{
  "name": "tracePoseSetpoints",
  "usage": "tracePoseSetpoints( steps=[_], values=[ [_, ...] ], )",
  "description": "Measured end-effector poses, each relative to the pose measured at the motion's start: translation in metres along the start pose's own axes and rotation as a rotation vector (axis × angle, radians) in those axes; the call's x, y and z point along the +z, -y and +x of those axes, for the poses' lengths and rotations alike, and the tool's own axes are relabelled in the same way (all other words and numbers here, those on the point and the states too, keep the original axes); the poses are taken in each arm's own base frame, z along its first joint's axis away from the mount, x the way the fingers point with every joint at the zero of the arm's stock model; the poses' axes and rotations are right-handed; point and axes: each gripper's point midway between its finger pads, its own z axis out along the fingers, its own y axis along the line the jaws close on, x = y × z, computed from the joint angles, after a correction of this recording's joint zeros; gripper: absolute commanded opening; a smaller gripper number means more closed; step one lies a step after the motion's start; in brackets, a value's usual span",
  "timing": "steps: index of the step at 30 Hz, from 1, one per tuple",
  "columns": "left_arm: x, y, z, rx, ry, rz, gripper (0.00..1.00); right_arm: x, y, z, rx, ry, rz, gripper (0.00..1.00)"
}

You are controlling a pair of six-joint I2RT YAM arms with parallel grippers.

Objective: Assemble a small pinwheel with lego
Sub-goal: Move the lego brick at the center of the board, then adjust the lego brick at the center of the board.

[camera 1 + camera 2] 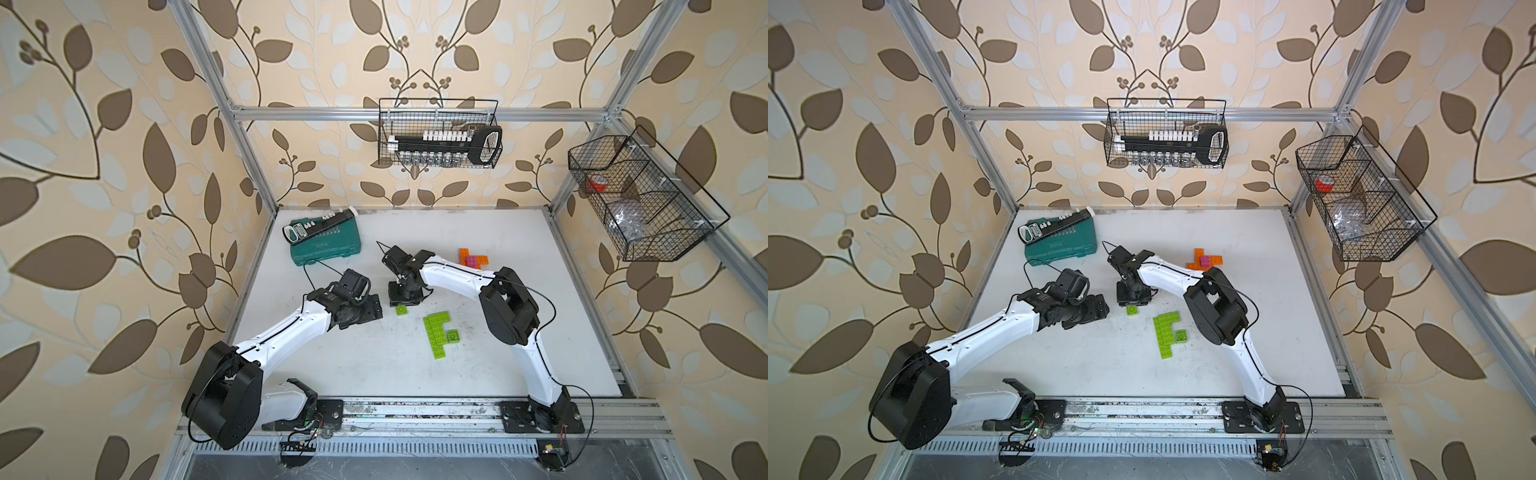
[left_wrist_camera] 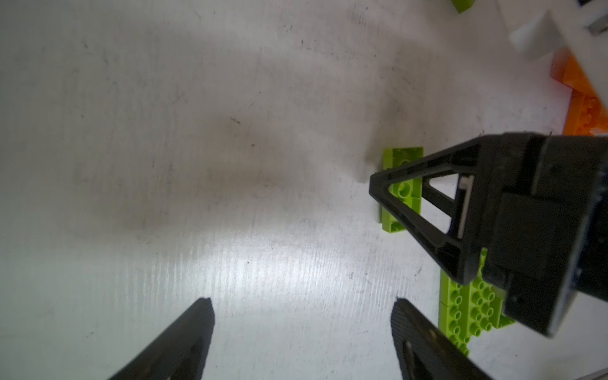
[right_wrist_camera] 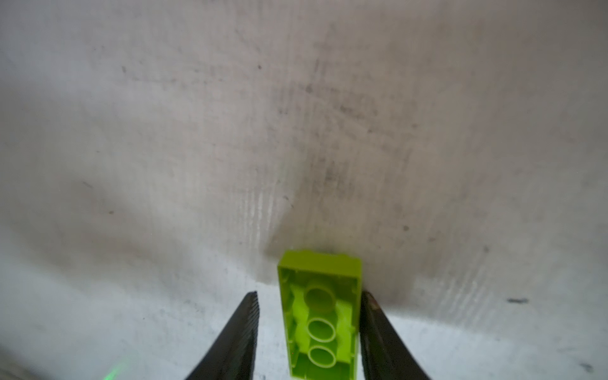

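Left pincer [image 2: 302, 302] open over the surface [image 2: 164, 164]. Right pincer [image 3: 311, 296] parted astride an upturned green brick [image 3: 320, 329] (gap at one finger, no grip). Case [image 1: 332, 249] lettering too small to read.

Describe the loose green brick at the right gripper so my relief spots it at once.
On the white table, find the cluster of joined green bricks. Apart from it, between the right gripper's fingers, lies one green brick, alone and hollow side up.
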Motion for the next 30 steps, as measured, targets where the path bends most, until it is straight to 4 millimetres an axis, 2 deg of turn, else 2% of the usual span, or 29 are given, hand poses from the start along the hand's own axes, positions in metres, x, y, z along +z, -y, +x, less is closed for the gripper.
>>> tracePoseSetpoints(
  steps=[5, 8, 11, 16, 19, 21, 25, 30],
  values=[
    [0.003, 0.003, -0.003, 0.000, -0.016, -0.015, 0.87, -0.006, 0.000, 0.009, 0.027, -0.012, -0.085, 0.50],
    [0.005, 0.007, -0.007, 0.006, -0.025, -0.024, 0.87, -0.026, 0.018, 0.007, 0.069, 0.019, -0.131, 0.50],
    [0.010, 0.016, -0.008, 0.030, -0.043, -0.048, 0.87, -0.068, 0.048, -0.006, 0.127, 0.126, -0.158, 0.50],
    [0.031, 0.045, -0.007, 0.126, -0.084, -0.130, 0.82, -0.155, 0.090, -0.027, 0.200, 0.348, -0.207, 0.50],
    [0.045, 0.060, -0.007, 0.165, -0.100, -0.172, 0.78, -0.181, 0.113, -0.025, 0.224, 0.417, -0.211, 0.50],
    [0.054, 0.065, -0.006, 0.174, -0.119, -0.192, 0.76, -0.186, 0.130, -0.020, 0.245, 0.432, -0.198, 0.50],
    [0.070, 0.067, -0.008, 0.174, -0.152, -0.230, 0.76, -0.182, 0.159, -0.003, 0.280, 0.415, -0.161, 0.50],
    [0.083, 0.071, -0.010, 0.170, -0.171, -0.251, 0.71, -0.178, 0.175, 0.006, 0.299, 0.393, -0.148, 0.50]
  ],
)
